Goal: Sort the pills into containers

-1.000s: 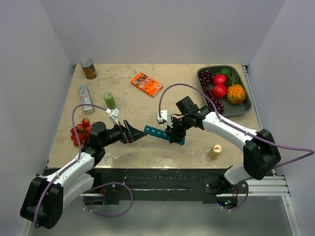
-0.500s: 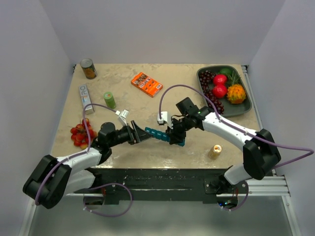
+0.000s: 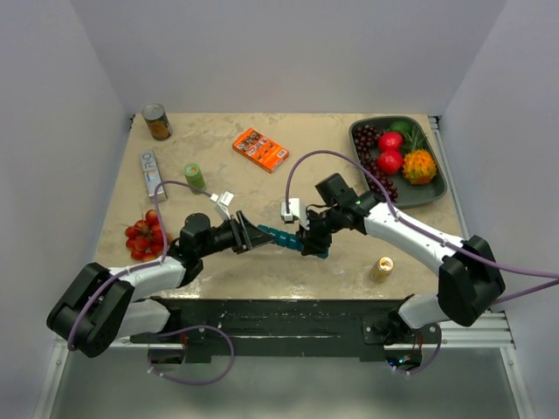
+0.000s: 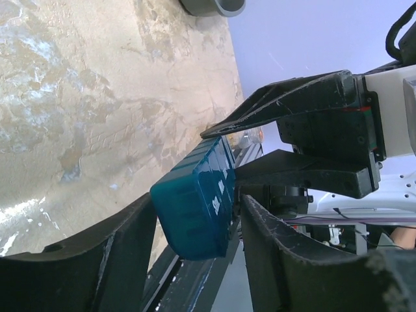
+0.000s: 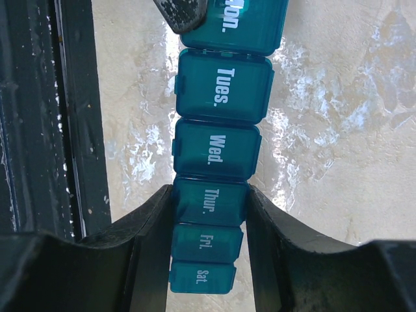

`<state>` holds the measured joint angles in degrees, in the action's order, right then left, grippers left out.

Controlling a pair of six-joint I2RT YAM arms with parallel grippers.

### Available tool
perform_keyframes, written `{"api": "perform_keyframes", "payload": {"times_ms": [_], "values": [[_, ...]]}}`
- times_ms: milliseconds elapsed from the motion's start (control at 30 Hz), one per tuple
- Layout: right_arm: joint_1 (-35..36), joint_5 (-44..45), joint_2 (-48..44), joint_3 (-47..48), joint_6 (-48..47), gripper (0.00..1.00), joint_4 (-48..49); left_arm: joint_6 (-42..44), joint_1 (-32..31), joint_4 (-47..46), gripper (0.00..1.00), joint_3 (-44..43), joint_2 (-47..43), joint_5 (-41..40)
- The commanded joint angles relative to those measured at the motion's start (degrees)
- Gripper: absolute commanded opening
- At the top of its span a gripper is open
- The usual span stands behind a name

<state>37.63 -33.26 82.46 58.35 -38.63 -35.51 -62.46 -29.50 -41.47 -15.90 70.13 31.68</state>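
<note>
Between left end effector's [image 4: 198, 203] fingers (grip unclear) is pill organizer [image 5: 218, 148], right end effector [image 5: 208, 195] clamping it

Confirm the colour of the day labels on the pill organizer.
White, on the teal pill organizer; clearest in the right wrist view.

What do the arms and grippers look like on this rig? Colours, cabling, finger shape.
The left arm and right arm have white link shells with black joints, each trailing a looped purple cable. The left gripper and right gripper are matte black with two tapered fingers.
</note>
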Motion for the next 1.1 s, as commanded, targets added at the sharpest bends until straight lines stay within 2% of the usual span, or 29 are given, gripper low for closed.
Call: {"api": "perform_keyframes", "payload": {"times_ms": [0,200,300,400,433,533,567,767,1067], "values": [[0.78,-1.99,-1.33,-0.6,-1.01,0.15,1.84,-0.56,-0.82,-2.82,0.57,-2.47,0.71,-0.66],[1.4,-1.2,-1.24,-0.78,-1.01,0.15,2.11,-1.7,-1.7,-3.53,0.47,-3.08,1.15,-0.83],[1.75,-0.93,-1.33,-1.04,-1.09,0.15,2.28,-1.79,-1.97,-3.53,0.38,-3.08,1.5,-0.83],[1.92,-0.58,-1.6,-1.39,-1.27,0.15,2.46,-1.79,-1.97,-3.35,0.25,-2.65,1.77,-0.66],[2.01,-0.67,-1.86,-1.65,-1.27,0.15,2.55,-1.79,-1.97,-3.52,0.17,-2.47,1.85,-0.66],[1.92,-0.85,-2.38,-2.1,-1.71,0.15,2.37,-2.06,-1.97,-4.66,0.03,-1.68,2.03,-0.22],[2.01,-1.11,-2.56,-2.18,-2.06,0.16,2.28,-2.14,-1.97,-5.1,0.0,-1.42,2.03,-0.04],[1.92,-2.86,-2.56,-2.1,-2.85,0.17,1.14,-1.62,-1.88,-9.24,0.0,0.52,2.56,2.68],[1.31,-5.06,-0.89,-0.87,-2.33,0.2,-0.35,3.56,-1.97,-6.96,0.0,1.57,2.21,3.3]]}}
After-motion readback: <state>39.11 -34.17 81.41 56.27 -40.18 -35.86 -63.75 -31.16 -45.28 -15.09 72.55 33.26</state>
